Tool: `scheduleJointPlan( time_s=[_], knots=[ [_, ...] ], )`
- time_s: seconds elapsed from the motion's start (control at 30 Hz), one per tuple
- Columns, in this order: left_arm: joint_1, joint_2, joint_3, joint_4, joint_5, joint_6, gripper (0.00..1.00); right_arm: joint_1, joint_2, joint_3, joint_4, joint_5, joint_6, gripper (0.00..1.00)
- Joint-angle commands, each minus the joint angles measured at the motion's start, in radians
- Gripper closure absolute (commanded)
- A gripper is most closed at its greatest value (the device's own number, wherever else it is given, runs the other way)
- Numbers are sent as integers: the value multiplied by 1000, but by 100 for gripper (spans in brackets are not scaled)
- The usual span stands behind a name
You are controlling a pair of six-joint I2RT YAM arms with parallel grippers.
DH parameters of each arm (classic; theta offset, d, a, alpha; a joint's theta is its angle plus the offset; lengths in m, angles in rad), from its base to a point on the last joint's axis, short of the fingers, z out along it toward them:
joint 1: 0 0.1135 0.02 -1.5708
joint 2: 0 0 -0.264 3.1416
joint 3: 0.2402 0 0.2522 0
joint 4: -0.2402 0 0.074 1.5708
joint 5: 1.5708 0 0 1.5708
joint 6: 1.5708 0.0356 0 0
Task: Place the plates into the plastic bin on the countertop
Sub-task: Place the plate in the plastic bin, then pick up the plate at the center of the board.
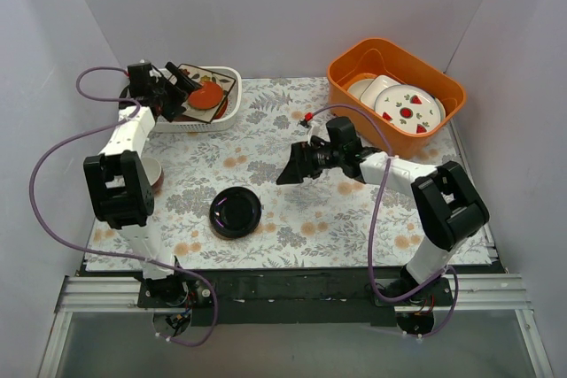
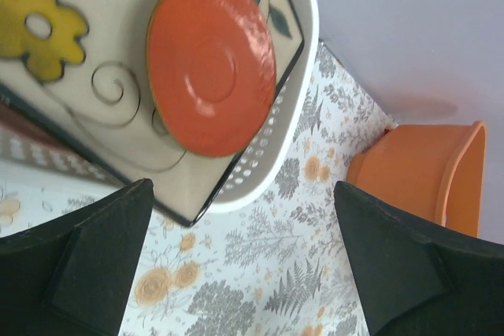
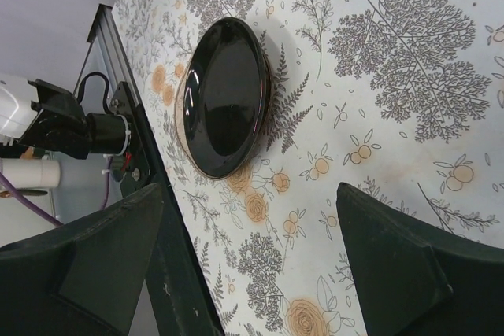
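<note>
The small red dish (image 2: 211, 64) lies face up on the cream flowered square plate (image 2: 79, 100). Both sit inside the plastic bin (image 2: 303, 76), which stands at the far left corner of the countertop (image 1: 292, 210). The square plate rests at a tilt, with one corner reaching the bin's perforated wall. Edges of other plates show beneath it, too hidden to tell apart.

The left gripper (image 2: 244, 273) hangs just above the near side of the bin. Its fingers are spread wide, and only printed ferns and flowers are visible between them (it has hold of nothing).

A round dark dish (image 3: 228, 96) lies flat on the countertop towards the near edge, left of the middle and well apart from the bin. The right gripper (image 3: 252, 273) hovers above the middle of the countertop, pointing towards that dish. Its fingers are fully spread and touch nothing.

Another small dish (image 1: 156, 174) sits close to the left edge, mostly hidden behind the left arm.

At the far right corner stands an orange tub (image 1: 350, 86) holding white plates with red strawberry marks (image 1: 407, 108).
</note>
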Motion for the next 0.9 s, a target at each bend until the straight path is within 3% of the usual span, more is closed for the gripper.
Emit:
scheduleJointPlan(
  time_s=[0.0, 0.3, 0.6, 0.87],
  knots=[
    [5, -134, -97, 23, 48, 0, 2, 33, 30, 68, -81, 9, -54, 2],
    [4, -297, -292, 83, 97, -18, 2, 93, 96, 143, -141, 26, -78, 9],
    [-3, -378, -387, 50, 161, 28, 2, 152, 151, 218, -164, 49, -69, 20],
    [-24, -499, -601, 47, 180, 61, 2, 172, 198, 253, -196, 74, -75, 26]
  ],
)
